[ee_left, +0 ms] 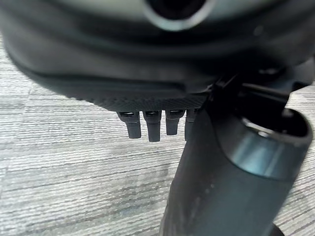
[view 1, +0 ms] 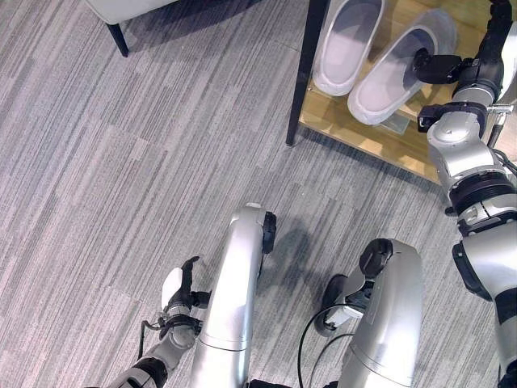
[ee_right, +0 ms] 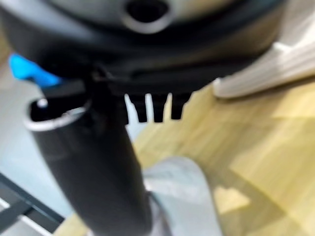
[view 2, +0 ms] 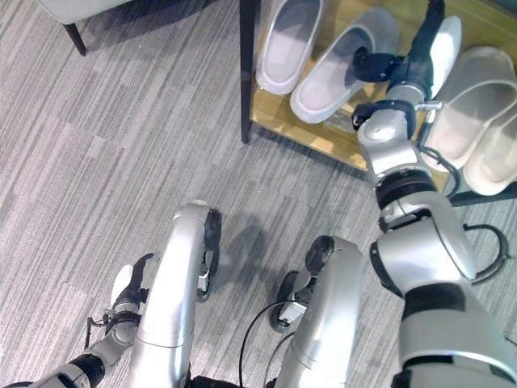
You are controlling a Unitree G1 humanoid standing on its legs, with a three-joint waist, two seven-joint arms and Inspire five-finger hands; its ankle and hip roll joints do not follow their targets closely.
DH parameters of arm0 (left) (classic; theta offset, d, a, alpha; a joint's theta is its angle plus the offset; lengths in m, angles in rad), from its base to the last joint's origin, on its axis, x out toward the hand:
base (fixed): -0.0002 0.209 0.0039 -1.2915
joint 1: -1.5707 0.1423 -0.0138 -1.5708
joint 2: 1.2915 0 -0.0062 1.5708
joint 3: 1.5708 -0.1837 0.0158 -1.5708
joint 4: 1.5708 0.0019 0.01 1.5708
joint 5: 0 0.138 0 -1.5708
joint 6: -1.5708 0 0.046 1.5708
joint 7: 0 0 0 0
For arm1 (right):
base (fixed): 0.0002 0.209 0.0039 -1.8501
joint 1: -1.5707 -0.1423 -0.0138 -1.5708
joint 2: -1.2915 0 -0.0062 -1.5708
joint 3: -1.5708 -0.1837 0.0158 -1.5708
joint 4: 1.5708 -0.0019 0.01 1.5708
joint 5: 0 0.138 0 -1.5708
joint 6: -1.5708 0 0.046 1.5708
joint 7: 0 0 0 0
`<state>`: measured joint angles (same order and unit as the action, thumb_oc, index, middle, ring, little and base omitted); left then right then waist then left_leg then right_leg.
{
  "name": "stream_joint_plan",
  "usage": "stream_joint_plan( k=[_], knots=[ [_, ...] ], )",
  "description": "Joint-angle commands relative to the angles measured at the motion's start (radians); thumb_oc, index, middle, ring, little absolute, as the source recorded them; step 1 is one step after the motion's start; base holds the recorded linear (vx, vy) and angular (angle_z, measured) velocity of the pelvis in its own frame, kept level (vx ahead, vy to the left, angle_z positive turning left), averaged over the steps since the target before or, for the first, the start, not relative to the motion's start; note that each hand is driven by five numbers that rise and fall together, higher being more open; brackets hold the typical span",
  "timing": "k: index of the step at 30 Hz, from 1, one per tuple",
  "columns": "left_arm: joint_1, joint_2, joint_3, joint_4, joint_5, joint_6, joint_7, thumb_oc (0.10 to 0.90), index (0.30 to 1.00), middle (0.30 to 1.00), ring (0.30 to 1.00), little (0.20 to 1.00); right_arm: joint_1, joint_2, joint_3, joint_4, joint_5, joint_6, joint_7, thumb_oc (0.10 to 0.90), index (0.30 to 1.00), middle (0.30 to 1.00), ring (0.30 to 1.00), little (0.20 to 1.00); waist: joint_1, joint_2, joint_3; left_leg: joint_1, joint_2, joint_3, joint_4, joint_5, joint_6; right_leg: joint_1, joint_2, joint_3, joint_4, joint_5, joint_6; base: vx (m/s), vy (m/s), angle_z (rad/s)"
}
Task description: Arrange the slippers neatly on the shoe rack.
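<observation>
Two pale grey slippers lie on the wooden shelf of the shoe rack (view 1: 380, 133). One grey slipper (view 1: 347, 40) points straight in, and the other grey slipper (view 2: 339, 69) lies slanted beside it. My right hand (view 2: 428, 34) reaches over the shelf just right of the slanted slipper's far end, fingers straight and holding nothing. In the right wrist view its fingers (ee_right: 155, 110) hang above the wood, with grey slipper material (ee_right: 182, 196) close below the thumb. A pair of beige slippers (view 2: 477, 105) lies further right. My left hand (view 1: 184, 287) hangs open low over the carpet.
The rack's black corner post (view 1: 303, 73) stands at the shelf's left end. A dark furniture leg (view 1: 119, 36) under a pale seat is at the far left. Grey striped carpet (view 1: 121, 178) covers the floor in front of the rack.
</observation>
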<state>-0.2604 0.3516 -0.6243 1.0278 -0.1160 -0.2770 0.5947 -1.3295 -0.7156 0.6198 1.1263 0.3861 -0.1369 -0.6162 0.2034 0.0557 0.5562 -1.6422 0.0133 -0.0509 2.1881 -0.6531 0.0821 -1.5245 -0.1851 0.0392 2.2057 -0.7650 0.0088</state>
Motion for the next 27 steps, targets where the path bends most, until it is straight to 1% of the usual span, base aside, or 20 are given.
stream_joint_plan(
  k=[1,2,3,4,5,6,7,8,9,10,11,12,13,15,19,20,21,22,24,27],
  knots=[
    [0.052,-0.001,-0.036,-0.020,0.014,-0.011,0.009,0.800,0.900,0.900,0.900,0.900,-0.077,-0.137,0.017,-0.140,-0.074,-0.055,-0.043,0.800,0.900,0.900,0.900,0.900,0.043,-0.020,-0.036,0.072,-0.029,-0.101,0.064,-0.220,-0.004,-0.035,0.017,0.113,-0.023,0.102,-0.109,0.00,0.000,0.00],
    [0.053,0.000,-0.036,-0.021,0.015,-0.011,0.009,0.800,0.900,0.900,0.900,0.900,-0.075,-0.138,0.014,-0.142,-0.075,-0.054,-0.044,0.800,0.900,0.900,0.900,0.900,0.044,-0.021,-0.036,0.072,-0.029,-0.101,0.064,-0.220,-0.004,-0.035,0.017,0.114,-0.022,0.102,-0.108,0.00,0.000,0.00],
    [0.058,0.001,-0.033,-0.025,0.024,-0.011,0.018,0.800,0.900,0.900,0.900,0.900,-0.055,-0.143,-0.012,-0.203,-0.070,-0.081,-0.065,0.800,0.900,0.900,0.900,0.900,0.040,-0.022,-0.036,0.072,-0.028,-0.098,0.064,-0.220,-0.004,-0.036,0.019,0.116,-0.021,0.102,-0.108,0.00,0.000,0.00],
    [0.071,-0.004,-0.030,-0.031,0.046,-0.010,0.031,0.800,0.900,0.900,0.900,0.900,-0.005,-0.152,-0.066,-0.307,-0.081,-0.130,-0.101,0.800,0.900,0.900,0.900,0.900,0.032,-0.023,-0.036,0.072,-0.027,-0.094,0.064,-0.220,-0.003,-0.038,0.022,0.118,-0.020,0.101,-0.108,0.00,0.000,0.00],
    [0.072,-0.002,-0.032,-0.031,0.047,-0.010,0.032,0.800,0.900,0.900,0.900,0.900,0.005,-0.153,-0.074,-0.314,-0.085,-0.128,-0.104,0.800,0.900,0.900,0.900,0.900,0.033,-0.025,-0.036,0.072,-0.027,-0.094,0.064,-0.220,-0.003,-0.038,0.022,0.118,-0.019,0.101,-0.108,0.00,0.000,0.00],
    [0.078,-0.003,-0.028,-0.030,0.061,-0.011,0.037,0.800,0.900,0.900,0.900,0.900,0.039,-0.162,-0.108,-0.359,-0.090,-0.149,-0.114,0.800,0.900,0.900,0.900,0.900,0.031,-0.026,-0.036,0.072,-0.028,-0.094,0.066,-0.220,-0.002,-0.038,0.023,0.119,-0.019,0.100,-0.108,0.00,0.000,0.00],
    [0.081,-0.003,-0.018,-0.028,0.087,-0.012,0.051,0.800,0.900,0.900,0.900,0.900,0.090,-0.184,-0.168,-0.424,-0.088,-0.179,-0.118,0.800,0.900,0.900,0.900,0.900,0.027,-0.028,-0.036,0.072,-0.029,-0.094,0.067,-0.220,-0.003,-0.039,0.025,0.120,-0.017,0.100,-0.106,0.00,0.000,0.00],
    [0.081,-0.001,-0.020,-0.028,0.088,-0.012,0.051,0.800,0.900,0.900,0.900,0.900,0.096,-0.185,-0.173,-0.428,-0.089,-0.178,-0.118,0.800,0.900,0.900,0.900,0.900,0.028,-0.029,-0.036,0.072,-0.030,-0.094,0.067,-0.220,-0.003,-0.039,0.025,0.120,-0.016,0.100,-0.106,0.00,0.000,0.00],
    [0.080,0.000,-0.003,-0.025,0.102,-0.018,0.069,0.800,0.900,0.900,0.900,0.900,0.138,-0.198,-0.226,-0.474,-0.075,-0.203,-0.121,0.800,0.900,0.900,0.900,0.900,0.027,-0.028,-0.036,0.072,-0.031,-0.095,0.070,-0.220,-0.005,-0.041,0.027,0.122,-0.012,0.099,-0.105,0.00,0.000,0.00],
    [0.081,0.001,-0.004,-0.025,0.103,-0.018,0.070,0.800,0.900,0.900,0.900,0.900,0.144,-0.199,-0.231,-0.477,-0.076,-0.202,-0.122,0.800,0.900,0.900,0.900,0.900,0.029,-0.029,-0.036,0.072,-0.031,-0.096,0.071,-0.220,-0.005,-0.041,0.027,0.122,-0.011,0.099,-0.105,0.00,0.000,0.00],
    [0.079,0.002,0.001,-0.023,0.117,-0.020,0.086,0.800,0.900,0.900,0.900,0.900,0.178,-0.202,-0.272,-0.499,-0.075,-0.219,-0.131,0.800,0.900,0.900,0.900,0.900,0.029,-0.028,-0.036,0.072,-0.032,-0.096,0.076,-0.220,-0.005,-0.042,0.029,0.123,-0.006,0.100,-0.104,0.00,0.000,0.00],
    [0.079,0.003,0.001,-0.023,0.117,-0.020,0.086,0.800,0.900,0.900,0.900,0.900,0.180,-0.202,-0.273,-0.500,-0.076,-0.219,-0.131,0.800,0.900,0.900,0.900,0.900,0.030,-0.028,-0.036,0.072,-0.032,-0.096,0.076,-0.220,-0.005,-0.042,0.029,0.123,-0.006,0.100,-0.104,0.00,0.000,0.00],
    [0.080,0.002,0.005,-0.021,0.127,-0.018,0.097,0.800,0.900,0.900,0.900,0.900,0.207,-0.204,-0.307,-0.520,-0.081,-0.233,-0.146,0.800,0.900,0.900,0.900,0.900,0.029,-0.028,-0.036,0.072,-0.033,-0.096,0.079,-0.219,-0.006,-0.042,0.029,0.123,-0.004,0.101,-0.103,0.00,0.000,0.00],
    [0.080,-0.003,0.014,-0.014,0.135,-0.021,0.108,0.800,0.900,0.900,0.900,0.900,0.250,-0.186,-0.361,-0.549,-0.063,-0.266,-0.156,0.800,0.900,0.900,0.900,0.900,0.027,-0.025,-0.036,0.072,-0.032,-0.094,0.082,-0.219,-0.006,-0.044,0.030,0.123,0.002,0.101,-0.102,0.00,0.000,0.00],
    [0.079,-0.005,0.018,-0.005,0.135,-0.020,0.113,0.800,0.900,0.900,0.900,0.900,0.286,-0.176,-0.397,-0.582,-0.058,-0.282,-0.161,0.800,0.900,0.900,0.900,0.900,0.028,-0.027,-0.036,0.072,-0.032,-0.093,0.086,-0.219,-0.006,-0.043,0.030,0.123,0.006,0.100,-0.102,0.00,0.000,0.00],
    [0.083,-0.010,0.028,-0.005,0.142,-0.020,0.122,0.800,0.900,0.900,0.900,0.900,0.336,-0.152,-0.448,-0.634,-0.038,-0.321,-0.159,0.800,0.900,0.900,0.900,0.900,0.023,-0.025,-0.036,0.072,-0.030,-0.091,0.088,-0.219,-0.006,-0.045,0.033,0.125,0.012,0.101,-0.099,0.00,0.000,0.00],
    [0.085,-0.013,0.032,-0.006,0.142,-0.019,0.124,0.800,0.900,0.900,0.900,0.900,0.361,-0.139,-0.468,-0.653,-0.016,-0.340,-0.150,0.800,0.900,0.900,0.900,0.900,0.020,-0.025,-0.036,0.072,-0.030,-0.090,0.090,-0.219,-0.006,-0.045,0.033,0.125,0.013,0.101,-0.099,0.00,0.000,0.00],
    [0.086,-0.011,0.031,-0.006,0.142,-0.019,0.124,0.800,0.900,0.900,0.900,0.900,0.366,-0.138,-0.473,-0.656,-0.015,-0.340,-0.148,0.800,0.900,0.900,0.900,0.900,0.021,-0.027,-0.036,0.072,-0.030,-0.089,0.091,-0.219,-0.006,-0.045,0.033,0.125,0.014,0.101,-0.099,0.00,0.000,0.00],
    [0.086,-0.013,0.036,-0.007,0.139,-0.021,0.127,0.800,0.900,0.900,0.900,0.900,0.399,-0.117,-0.505,-0.680,0.024,-0.364,-0.132,0.800,0.900,0.900,0.900,0.900,0.019,-0.027,-0.036,0.072,-0.030,-0.088,0.094,-0.219,-0.006,-0.045,0.033,0.125,0.019,0.100,-0.097,0.00,0.000,0.00],
    [0.084,-0.017,0.043,-0.006,0.136,-0.020,0.127,0.800,0.900,0.900,0.900,0.900,0.433,-0.100,-0.516,-0.701,0.045,-0.367,-0.102,0.800,0.900,0.900,0.900,0.900,0.016,-0.028,-0.036,0.072,-0.029,-0.086,0.097,-0.219,-0.007,-0.045,0.033,0.125,0.021,0.099,-0.098,0.00,0.000,0.00]
  ],
)
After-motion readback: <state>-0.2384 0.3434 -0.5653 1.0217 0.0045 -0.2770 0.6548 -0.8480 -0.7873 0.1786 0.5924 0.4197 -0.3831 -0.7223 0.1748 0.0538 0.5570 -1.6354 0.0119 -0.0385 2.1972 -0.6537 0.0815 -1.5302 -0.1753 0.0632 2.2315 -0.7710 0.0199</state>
